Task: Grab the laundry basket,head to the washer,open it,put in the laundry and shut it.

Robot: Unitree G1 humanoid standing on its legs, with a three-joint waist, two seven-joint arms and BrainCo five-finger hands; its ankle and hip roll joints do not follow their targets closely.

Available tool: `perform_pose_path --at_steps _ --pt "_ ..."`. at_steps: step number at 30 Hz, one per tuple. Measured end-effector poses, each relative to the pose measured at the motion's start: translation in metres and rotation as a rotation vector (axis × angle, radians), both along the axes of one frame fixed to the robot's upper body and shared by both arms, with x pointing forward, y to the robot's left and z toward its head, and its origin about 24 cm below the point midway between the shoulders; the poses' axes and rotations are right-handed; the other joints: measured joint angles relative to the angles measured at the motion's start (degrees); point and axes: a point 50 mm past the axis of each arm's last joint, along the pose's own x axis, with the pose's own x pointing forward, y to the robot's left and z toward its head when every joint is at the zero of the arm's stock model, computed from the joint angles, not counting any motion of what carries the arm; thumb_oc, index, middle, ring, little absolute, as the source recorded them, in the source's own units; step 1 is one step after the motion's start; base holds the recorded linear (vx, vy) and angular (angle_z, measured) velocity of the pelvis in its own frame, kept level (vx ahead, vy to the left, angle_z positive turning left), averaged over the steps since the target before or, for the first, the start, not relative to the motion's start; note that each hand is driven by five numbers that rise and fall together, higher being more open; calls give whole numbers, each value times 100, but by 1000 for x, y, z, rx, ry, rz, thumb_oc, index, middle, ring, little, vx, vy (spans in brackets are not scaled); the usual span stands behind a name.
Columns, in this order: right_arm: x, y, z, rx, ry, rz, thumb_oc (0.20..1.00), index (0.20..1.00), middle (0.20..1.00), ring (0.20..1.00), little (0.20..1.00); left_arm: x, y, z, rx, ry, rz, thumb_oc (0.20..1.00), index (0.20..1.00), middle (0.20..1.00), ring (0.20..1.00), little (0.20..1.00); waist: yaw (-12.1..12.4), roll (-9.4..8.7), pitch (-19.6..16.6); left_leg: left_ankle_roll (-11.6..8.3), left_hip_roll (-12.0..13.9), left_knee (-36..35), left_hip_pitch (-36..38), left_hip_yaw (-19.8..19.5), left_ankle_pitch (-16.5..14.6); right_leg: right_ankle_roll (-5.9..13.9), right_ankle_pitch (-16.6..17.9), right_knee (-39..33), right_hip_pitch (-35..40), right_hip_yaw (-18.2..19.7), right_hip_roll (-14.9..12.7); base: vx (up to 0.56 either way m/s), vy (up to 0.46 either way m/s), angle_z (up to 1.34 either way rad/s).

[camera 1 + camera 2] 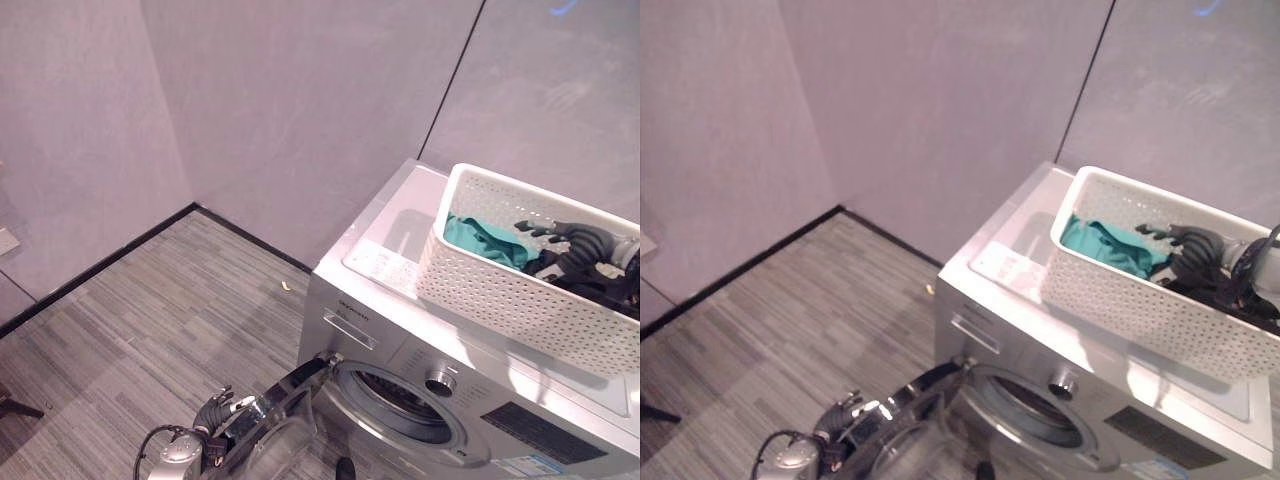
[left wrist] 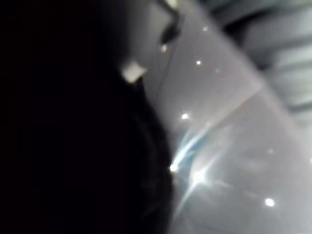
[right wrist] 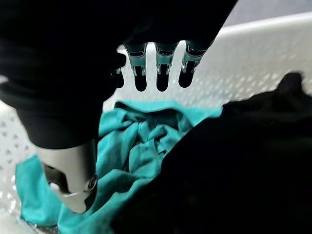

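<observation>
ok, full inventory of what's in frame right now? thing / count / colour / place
washer: 1, silver, against the wall at the right, front-loading.
washer door: 1, silver-rimmed with a dark edge, swung open at the washer's lower left.
laundry basket: 1, white perforated, on top of the washer.
teal garment: 1, teal, inside the basket.
dark laundry: a pile, black, in the basket beside the teal garment.
small scrap: 1, yellowish, on the floor near the wall.
left hand: low, at the open door; finger state unclear.
right hand: in the basket, fingers straight above the laundry.
</observation>
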Motion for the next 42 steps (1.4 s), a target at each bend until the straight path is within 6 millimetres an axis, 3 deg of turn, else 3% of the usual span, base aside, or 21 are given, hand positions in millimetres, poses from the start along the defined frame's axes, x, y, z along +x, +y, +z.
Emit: perform_pose_path --at_steps 10,15,20,23,24,25,32,39,42 --pt "9 -2 -15 -81 68 -10 1000 1000 1000 1000 1000 1 -4 0 -30 -18 23 1000 1000 1000 1000 1000 123 87 109 -72 34 0 -214 -168 57 -20 -8 -30 -123 -166 16 -4 -22 8" --pt "22 15 -27 -212 149 66 1000 1000 1000 1000 1000 5 -4 2 -25 -31 16 1000 1000 1000 1000 1000 296 52 291 -133 69 2 -428 -235 115 -57 21 -25 -298 -232 48 -39 -24 7" --pt "29 17 -14 -298 105 76 1000 1000 1000 1000 1000 5 7 6 15 -36 -14 1000 1000 1000 1000 1000 327 -160 616 -206 110 4 -680 -321 207 -112 60 -29 -487 -331 105 -35 -26 9" --pt "29 15 -8 -313 77 61 1000 1000 1000 1000 1000 2 6 4 18 -27 -16 1000 1000 1000 1000 1000 371 -129 678 -212 123 2 -698 -330 216 -110 57 -30 -502 -348 103 -4 -5 1" --pt "29 16 -7 -318 75 67 567 567 567 567 567 1 5 3 15 -22 -16 1000 1000 1000 1000 1000 368 -116 697 -212 143 1 -699 -329 216 -108 53 -30 -502 -348 106 0 0 0" --pt "29 17 -7 -321 74 69 200 200 200 200 200 1 5 3 14 -21 -15 1000 1000 1000 1000 1000 368 -113 700 -212 148 1 -698 -328 216 -108 53 -30 -502 -347 111 0 0 0" --pt "29 17 5 -296 17 58 200 200 200 200 200 0 2 2 6 -19 -11 1000 1000 1000 1000 1000 368 -106 703 -212 150 2 -683 -331 217 -129 52 -23 -486 -354 113 0 0 0" --pt "31 13 2 -37 -140 -22 200 200 200 200 200 1 4 0 18 -10 11 1000 1000 1000 1000 1000 327 -81 694 -206 136 3 -584 -325 214 -143 68 20 -424 -328 107 16 7 -2" --pt "31 9 21 48 -281 -68 200 200 200 200 200 -1 3 -2 18 3 19 1000 1000 1000 1000 1000 273 -12 672 -195 139 2 -519 -313 207 -143 67 19 -369 -309 112 0 8 -3"
